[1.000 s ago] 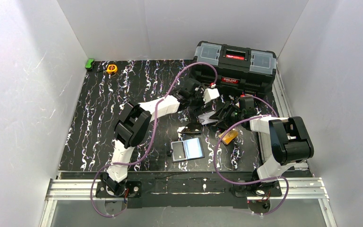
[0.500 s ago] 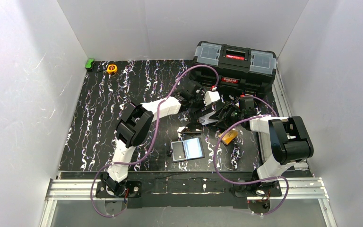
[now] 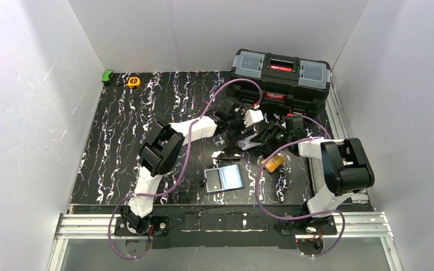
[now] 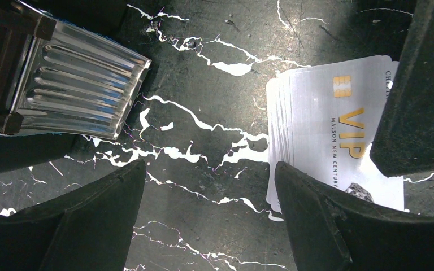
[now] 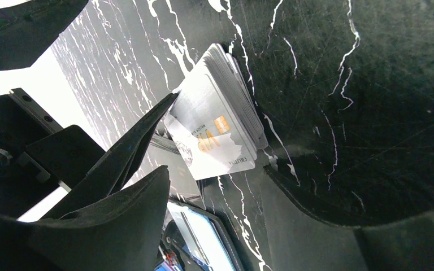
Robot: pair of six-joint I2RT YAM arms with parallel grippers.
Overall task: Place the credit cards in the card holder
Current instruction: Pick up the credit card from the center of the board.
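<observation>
"Silver cards (image 3: 248, 144) sit stacked on the table (image 3: 135, 141), seen from above, between the left claw (image 3: 238, 134) and the right claw (image 3: 261, 138). The black card holder (image 3: 224, 178) lies open, apart, nearer the bases."

"Left wrist?"

"Jaws wide, gripping nothing. The cards (image 4: 328, 135) are partly hidden under the right-hand finger."

"Right wrist?"

"Spread and empty too. The cards (image 5: 217, 127) lie flat ahead between its fingers."
</observation>
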